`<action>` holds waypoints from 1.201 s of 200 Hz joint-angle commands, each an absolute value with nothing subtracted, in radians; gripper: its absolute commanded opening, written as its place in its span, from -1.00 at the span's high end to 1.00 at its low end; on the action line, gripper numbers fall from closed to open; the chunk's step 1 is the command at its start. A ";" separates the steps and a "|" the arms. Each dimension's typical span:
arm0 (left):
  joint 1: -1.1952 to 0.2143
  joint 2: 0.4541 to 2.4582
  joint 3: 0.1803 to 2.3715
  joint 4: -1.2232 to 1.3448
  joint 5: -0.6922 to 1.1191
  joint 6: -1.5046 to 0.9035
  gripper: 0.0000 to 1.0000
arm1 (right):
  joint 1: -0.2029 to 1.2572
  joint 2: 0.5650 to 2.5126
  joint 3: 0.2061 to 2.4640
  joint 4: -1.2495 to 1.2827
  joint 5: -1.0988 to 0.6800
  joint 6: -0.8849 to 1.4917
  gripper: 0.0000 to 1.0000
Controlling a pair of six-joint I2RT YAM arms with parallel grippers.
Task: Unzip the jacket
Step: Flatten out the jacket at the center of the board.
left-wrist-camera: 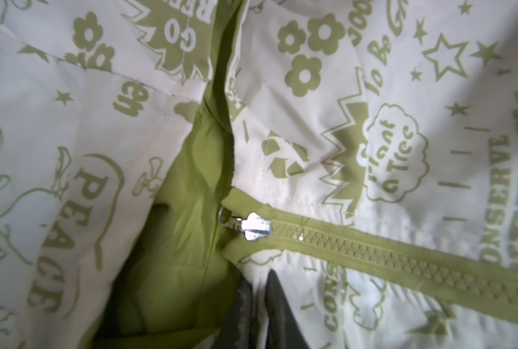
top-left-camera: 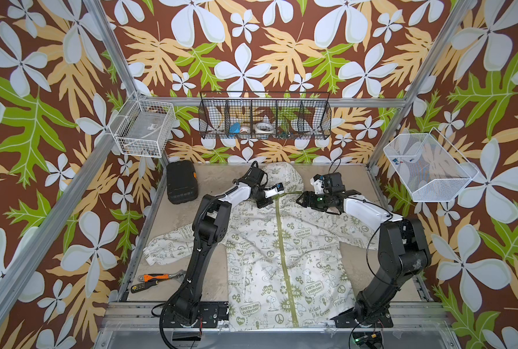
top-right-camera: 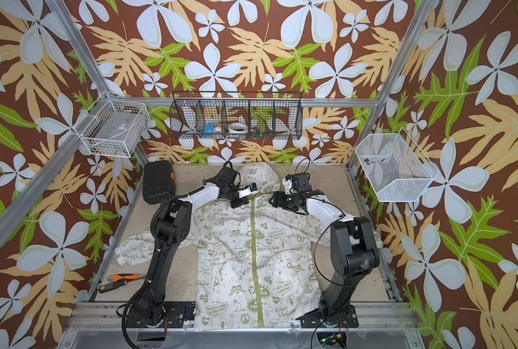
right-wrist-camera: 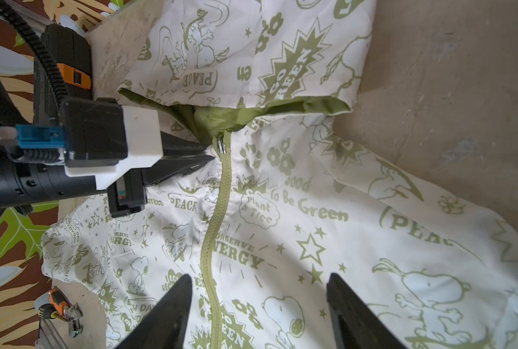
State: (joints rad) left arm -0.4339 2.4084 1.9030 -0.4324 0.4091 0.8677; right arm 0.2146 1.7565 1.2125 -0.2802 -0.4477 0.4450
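Lying flat on the counter [top-left-camera: 215,170] in both top views, the jacket [top-left-camera: 260,260] is pointing its hood toward 12 o'clock and letting its hem reach over the counter's edge at 6 o'clock. Its olive zipper [top-left-camera: 283,256] is fully closed, with the silver slider [left-wrist-camera: 256,226] sitting at the collar. The left gripper [right-wrist-camera: 208,153] is resting its tips on the collar just at 9 o'clock of the slider, fingers pressed together; whether fabric is pinched cannot be told. The right gripper [right-wrist-camera: 260,275] is hovering at 3 o'clock of the collar, fingers spread apart, holding nothing.
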 commanded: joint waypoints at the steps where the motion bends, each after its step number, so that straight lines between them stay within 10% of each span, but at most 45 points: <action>1: -0.433 2.402 1.875 -0.417 0.359 0.861 0.96 | 0.215 1.765 1.235 -0.282 -0.442 0.447 -0.40; 240: -0.510 1.976 1.102 0.602 0.166 0.764 1.00 | 0.328 2.257 1.871 -0.529 -0.422 0.701 -0.41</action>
State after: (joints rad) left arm -0.5022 1.9862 1.1095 0.5236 0.1833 0.7650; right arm 0.3214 2.2280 1.8420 -0.4782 -0.4290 0.7204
